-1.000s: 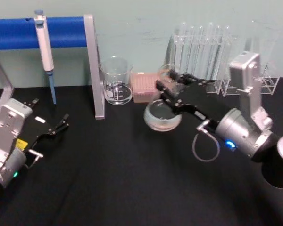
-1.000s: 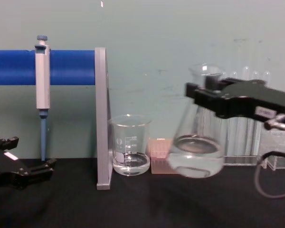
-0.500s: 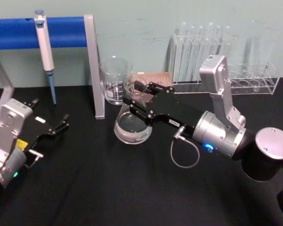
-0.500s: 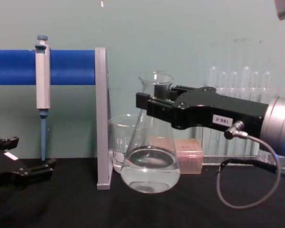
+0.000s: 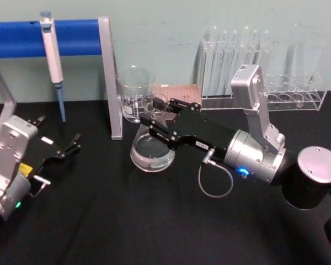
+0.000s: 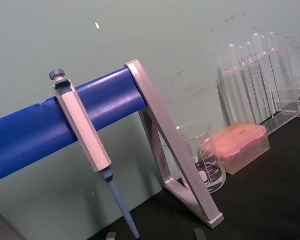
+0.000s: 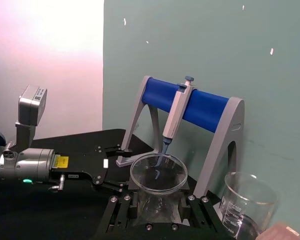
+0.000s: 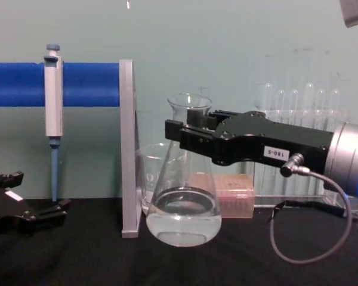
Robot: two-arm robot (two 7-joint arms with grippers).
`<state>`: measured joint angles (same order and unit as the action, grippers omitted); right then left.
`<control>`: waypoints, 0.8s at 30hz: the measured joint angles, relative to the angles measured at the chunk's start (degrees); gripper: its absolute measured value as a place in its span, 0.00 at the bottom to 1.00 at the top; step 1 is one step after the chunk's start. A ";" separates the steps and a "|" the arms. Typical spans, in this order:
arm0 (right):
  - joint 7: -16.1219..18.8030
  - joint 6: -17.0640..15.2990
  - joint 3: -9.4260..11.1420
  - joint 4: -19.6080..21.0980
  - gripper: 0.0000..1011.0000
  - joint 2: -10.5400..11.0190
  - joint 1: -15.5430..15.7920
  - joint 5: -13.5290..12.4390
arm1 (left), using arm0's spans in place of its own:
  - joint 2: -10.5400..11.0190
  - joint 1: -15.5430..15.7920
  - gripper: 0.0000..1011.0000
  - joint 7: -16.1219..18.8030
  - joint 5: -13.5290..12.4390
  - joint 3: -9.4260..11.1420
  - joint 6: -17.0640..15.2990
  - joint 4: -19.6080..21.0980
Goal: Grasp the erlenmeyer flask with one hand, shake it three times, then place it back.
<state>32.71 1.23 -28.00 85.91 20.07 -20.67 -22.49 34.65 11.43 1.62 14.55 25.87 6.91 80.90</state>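
The erlenmeyer flask (image 8: pixel 182 214) is clear glass with a little clear liquid in its wide base. It stands upright just in front of the beaker (image 8: pixel 158 179). My right gripper (image 8: pixel 190 132), the black hand with a small white number label, is shut on the flask's neck. From the head view the flask (image 5: pixel 151 152) sits low over the black table, and I cannot tell whether its base touches. The right wrist view looks down on the flask's rim (image 7: pixel 158 173) between the fingers (image 7: pixel 122 206). My left gripper (image 5: pixel 59 129) rests open at the table's left.
A pipette (image 5: pixel 51 49) hangs on the blue bar stand (image 5: pixel 107 77) at the back left. Behind the flask are the beaker (image 5: pixel 137 94) and a pink tip box (image 5: pixel 183 91). Test tube racks (image 5: pixel 237 61) line the back right. The black table (image 5: pixel 127 221) has free room in front.
My right gripper has carried the flask from the right, near the test tubes, leftward and downward to in front of the beaker. The left arm has not moved.
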 joint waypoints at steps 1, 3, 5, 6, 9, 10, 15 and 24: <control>-0.01 0.06 -0.17 -0.09 0.45 0.12 -0.13 -0.15 | 0.00 0.00 0.99 0.00 0.00 0.00 0.00 0.00; -0.02 0.16 -0.37 -0.25 0.44 0.23 -0.30 -0.31 | 0.00 0.00 0.99 0.00 0.00 0.00 0.00 0.00; -0.04 0.31 -0.63 -0.47 0.44 0.37 -0.50 -0.54 | 0.00 0.00 0.99 0.00 0.00 0.00 0.00 0.00; -0.04 0.34 -0.72 -0.53 0.45 0.43 -0.57 -0.63 | 0.00 0.00 0.99 0.00 0.00 0.00 0.00 0.00; -0.06 0.42 -1.01 -0.80 0.44 0.58 -0.85 -0.94 | 0.00 0.00 0.99 0.00 0.00 0.00 0.00 0.00; -0.07 0.45 -1.08 -0.85 0.45 0.61 -0.91 -1.00 | 0.00 0.00 0.99 0.00 0.00 0.00 0.00 0.00; -0.17 0.57 -1.50 -1.13 0.44 0.80 -1.16 -1.36 | 0.00 0.00 0.99 0.00 0.00 0.00 0.00 0.00; -0.20 0.62 -2.06 -1.66 0.44 1.07 -1.55 -1.76 | 0.00 0.00 0.99 0.00 0.00 0.00 0.00 0.00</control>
<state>32.51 1.85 -30.06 84.25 21.13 -22.22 -24.25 34.65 11.43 1.62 14.55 25.86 6.91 80.90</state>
